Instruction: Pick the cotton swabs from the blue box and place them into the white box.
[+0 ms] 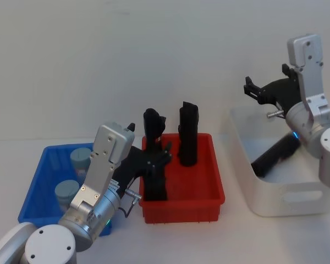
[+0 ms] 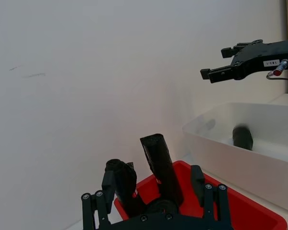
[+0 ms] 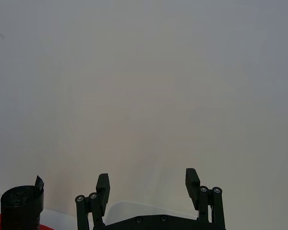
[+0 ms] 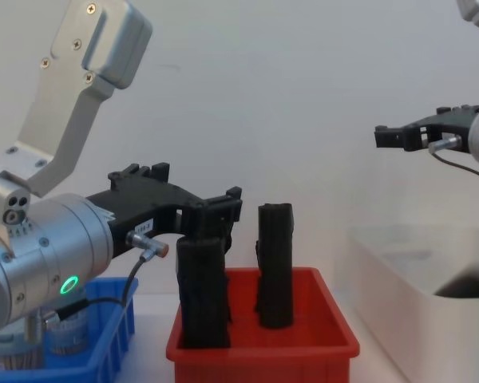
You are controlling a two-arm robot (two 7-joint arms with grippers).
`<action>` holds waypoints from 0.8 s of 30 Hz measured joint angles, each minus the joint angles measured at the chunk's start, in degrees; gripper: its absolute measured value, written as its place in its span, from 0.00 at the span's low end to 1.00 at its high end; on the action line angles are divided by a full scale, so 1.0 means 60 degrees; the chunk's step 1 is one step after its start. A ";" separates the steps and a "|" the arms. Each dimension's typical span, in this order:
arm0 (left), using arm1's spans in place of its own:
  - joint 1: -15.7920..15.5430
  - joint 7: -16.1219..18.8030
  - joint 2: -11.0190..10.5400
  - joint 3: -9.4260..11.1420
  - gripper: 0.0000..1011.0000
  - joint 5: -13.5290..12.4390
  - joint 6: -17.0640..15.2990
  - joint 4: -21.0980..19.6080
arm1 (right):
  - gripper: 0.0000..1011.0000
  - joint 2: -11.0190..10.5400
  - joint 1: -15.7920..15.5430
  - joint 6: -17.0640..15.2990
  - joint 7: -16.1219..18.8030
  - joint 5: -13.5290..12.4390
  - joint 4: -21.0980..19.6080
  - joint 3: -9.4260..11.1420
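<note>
Showing two jars of cotton swabs (image 1: 80,158) standing in the blue box (image 1: 36,190), left of and apart from the left gripper (image 1: 157,157), with jaws spread over the red bin (image 1: 181,212) among upright black rolls (image 1: 188,132). Hovering above the white box (image 1: 286,206), right gripper (image 1: 253,88) with jaws spread and empty, one dark roll (image 1: 272,157) lying inside.

Right gripper (image 2: 214,62), white tag (image 2: 270,63) on its side: you can make out dark characters, roughly "183-1", though not for certain.
Left gripper (image 4: 219,207), white sticker (image 4: 146,227) on its body: print too small for you to read.
</note>
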State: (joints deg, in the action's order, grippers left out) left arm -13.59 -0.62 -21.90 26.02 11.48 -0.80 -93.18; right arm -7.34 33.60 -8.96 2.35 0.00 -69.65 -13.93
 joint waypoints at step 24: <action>0.1446 0.1847 -0.1398 -0.0638 0.99 0.0941 -0.0616 -0.1326 | 0.99 0.0049 0.0065 -0.0010 0.0048 0.0012 0.0210 -0.0033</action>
State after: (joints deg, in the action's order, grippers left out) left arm -4.91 10.46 -30.28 22.20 17.13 -4.49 -101.13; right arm -7.05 33.99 -9.02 2.64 0.07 -68.39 -14.13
